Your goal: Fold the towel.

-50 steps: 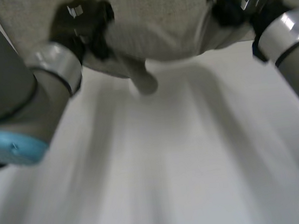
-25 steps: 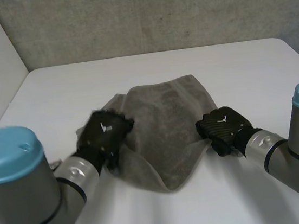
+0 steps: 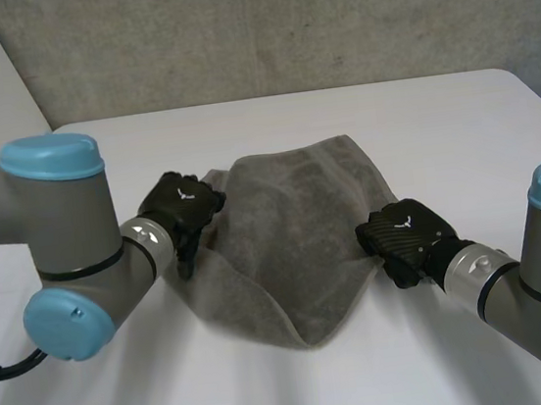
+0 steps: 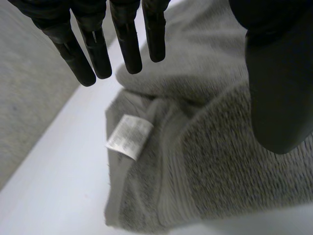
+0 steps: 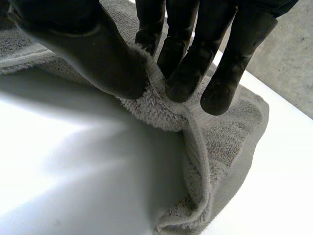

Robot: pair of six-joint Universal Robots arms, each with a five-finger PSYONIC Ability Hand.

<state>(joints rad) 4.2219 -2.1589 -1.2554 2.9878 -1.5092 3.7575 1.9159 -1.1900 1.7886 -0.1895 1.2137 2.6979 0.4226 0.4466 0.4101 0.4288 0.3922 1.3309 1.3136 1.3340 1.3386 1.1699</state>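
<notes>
Pinching the towel (image 3: 294,229) at its right edge, my right hand (image 3: 401,236) grips a ridge of cloth between thumb and fingers. My left hand (image 3: 186,218) hangs spread and empty over the left corner, by the white label (image 4: 129,136). I'd close it there before lifting, so both sides rise level. The towel lies bunched mid-worktop (image 3: 457,110). I judge that bunching the only hindrance; the grey wall (image 3: 278,24) stands well apart on the far side.

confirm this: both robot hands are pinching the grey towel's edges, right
Only the right robot hand pinches the grey towel's edge. The left wrist view shows the left robot hand open, fingers straight near the white label, pinching nothing.
</notes>
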